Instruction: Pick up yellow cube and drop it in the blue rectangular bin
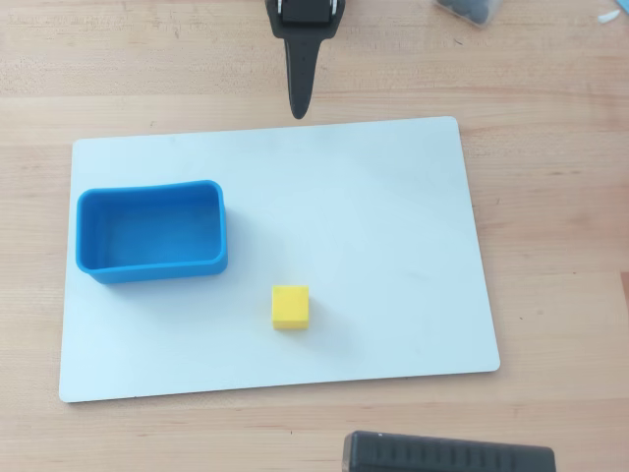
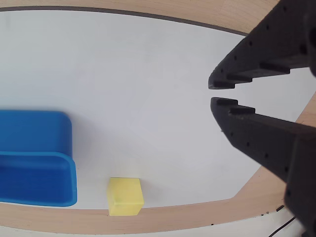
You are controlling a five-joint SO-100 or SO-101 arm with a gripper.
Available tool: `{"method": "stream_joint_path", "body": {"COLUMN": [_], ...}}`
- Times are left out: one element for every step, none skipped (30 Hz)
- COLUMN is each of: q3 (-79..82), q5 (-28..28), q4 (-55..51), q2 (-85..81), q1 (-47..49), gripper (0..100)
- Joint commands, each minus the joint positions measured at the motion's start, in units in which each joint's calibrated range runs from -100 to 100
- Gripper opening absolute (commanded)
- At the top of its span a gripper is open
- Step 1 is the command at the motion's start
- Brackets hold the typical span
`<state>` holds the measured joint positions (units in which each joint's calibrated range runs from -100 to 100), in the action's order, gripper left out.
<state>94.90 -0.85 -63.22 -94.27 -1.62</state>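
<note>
Nothing of the task is judged to be done: the yellow cube is seen lying untouched on the white board, and the blue rectangular bin is seen empty. In the overhead view the cube is placed toward the bottom edge of the board, just right of and below the bin, apart from it. The gripper is shown in the wrist view with its jaws almost together, only a narrow gap between the tips, and nothing is held; in the overhead view it is found at the top, beyond the board's edge, well apart from the cube. Reaching, grasping, carrying and dropping are all left. No long axis is offered by the cube; its sides are set nearly square to the board's edges. The bin's long axis is laid left to right in the overhead view.
</note>
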Motion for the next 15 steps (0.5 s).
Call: {"method": "stream_joint_path", "body": {"q3": [-0.1,-0.1,-0.1,-0.1,-0.1,-0.1,-0.1,-0.1,-0.1,-0.1,-0.1,-0.1,-0.1,0.3,0.7], "q5": [0.1,0.1,0.1,0.1,0.1,0.1,0.1,0.1,0.1,0.1,0.1,0.1,0.0,0.0,-0.1], "q4": [2.4,2.4,2.4,2.4,2.4,2.4,2.4,2.4,2.4,2.4,2.4,2.4,2.4,3.8,5.4], "q2": [-2.0,-2.0,-2.0,-2.0,-2.0,-2.0,-2.0,-2.0,-2.0,-2.0,-2.0,-2.0,-2.0,-2.0,-2.0], "q1": [0.1,0.1,0.1,0.1,0.1,0.1,0.1,0.1,0.1,0.1,0.1,0.2,0.4,0.4,0.2], "gripper": [0,0,0,0,0,0,0,0,0,0,0,0,0,0,0]}}
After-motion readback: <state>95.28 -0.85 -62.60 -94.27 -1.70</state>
